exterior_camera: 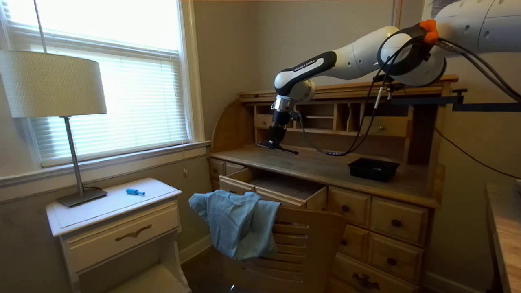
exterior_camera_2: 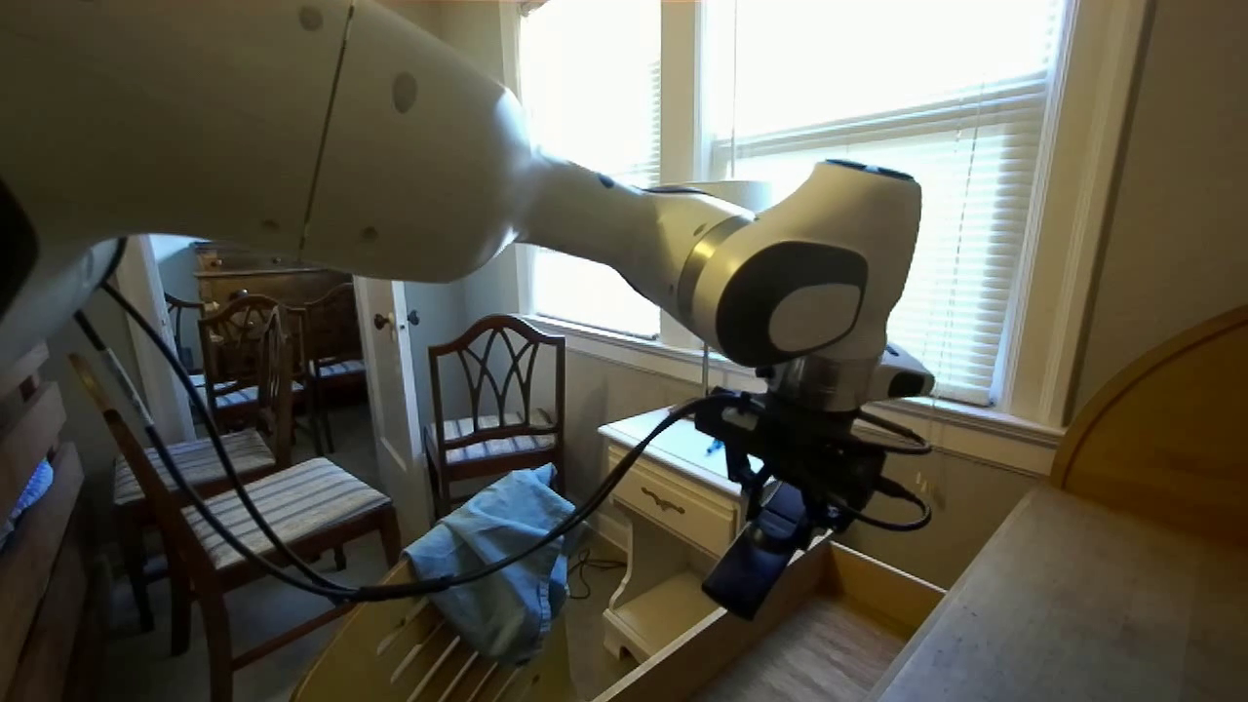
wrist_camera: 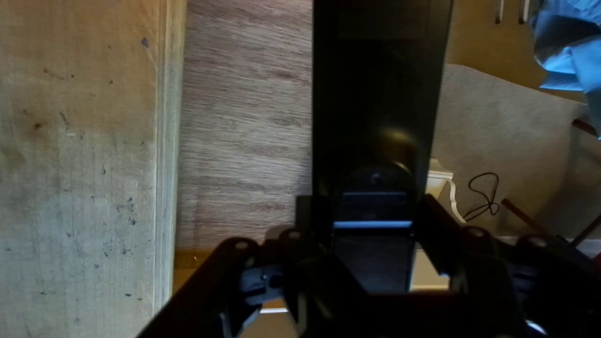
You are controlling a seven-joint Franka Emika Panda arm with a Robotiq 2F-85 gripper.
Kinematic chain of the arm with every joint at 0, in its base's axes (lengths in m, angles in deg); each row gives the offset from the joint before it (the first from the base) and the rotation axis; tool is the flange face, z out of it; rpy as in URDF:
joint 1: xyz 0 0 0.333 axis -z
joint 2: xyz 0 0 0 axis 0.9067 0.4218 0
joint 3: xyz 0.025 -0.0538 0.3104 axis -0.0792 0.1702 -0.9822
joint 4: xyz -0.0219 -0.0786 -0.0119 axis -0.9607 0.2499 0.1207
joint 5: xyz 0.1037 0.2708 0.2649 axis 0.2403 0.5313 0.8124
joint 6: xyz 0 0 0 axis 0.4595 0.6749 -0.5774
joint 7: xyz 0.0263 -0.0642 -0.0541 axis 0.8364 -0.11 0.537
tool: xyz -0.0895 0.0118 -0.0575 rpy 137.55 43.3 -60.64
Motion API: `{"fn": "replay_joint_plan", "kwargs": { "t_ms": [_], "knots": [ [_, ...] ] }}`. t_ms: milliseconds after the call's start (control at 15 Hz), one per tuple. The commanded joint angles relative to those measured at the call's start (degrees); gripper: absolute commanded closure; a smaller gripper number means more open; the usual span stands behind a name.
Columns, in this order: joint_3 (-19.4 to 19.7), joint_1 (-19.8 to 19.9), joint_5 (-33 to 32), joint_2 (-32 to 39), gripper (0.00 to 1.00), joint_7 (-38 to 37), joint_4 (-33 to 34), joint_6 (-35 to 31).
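Note:
My gripper (wrist_camera: 368, 204) is shut on a long black object (wrist_camera: 380, 94), perhaps a stapler, with its fingers on both sides of it. The black object also shows in both exterior views (exterior_camera: 287, 150) (exterior_camera_2: 756, 570), held in the air under the gripper (exterior_camera_2: 780, 487). It is tilted in an exterior view. An open wooden drawer (exterior_camera_2: 819, 643) lies below the gripper, and its bare bottom (wrist_camera: 244, 117) shows in the wrist view. The held object hides part of the drawer's front edge there. The desk top (wrist_camera: 80, 164) lies beside the drawer.
A black tray (exterior_camera: 373, 170) stands on the desk. A light blue cloth (exterior_camera: 240, 224) hangs over a wooden chair back (exterior_camera: 313, 248) close in front of the drawer. A white nightstand (exterior_camera: 163, 191) bears a lamp (exterior_camera: 53, 85) and a small blue tool (exterior_camera: 135, 192). Cables hang from the arm.

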Motion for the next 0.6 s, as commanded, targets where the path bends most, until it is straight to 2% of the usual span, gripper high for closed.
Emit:
{"fn": "replay_joint_plan", "kwargs": {
  "t_ms": [0,333,533],
  "knots": [
    [-1.24,0.09,2.42,2.05,0.69,-6.54,-0.11,0.35],
    [-0.44,-1.3,1.73,5.61,0.69,-18.89,0.28,-0.37],
    [-0.22,-1.8,0.74,7.03,0.69,-19.5,0.3,1.4]
  ]
}}
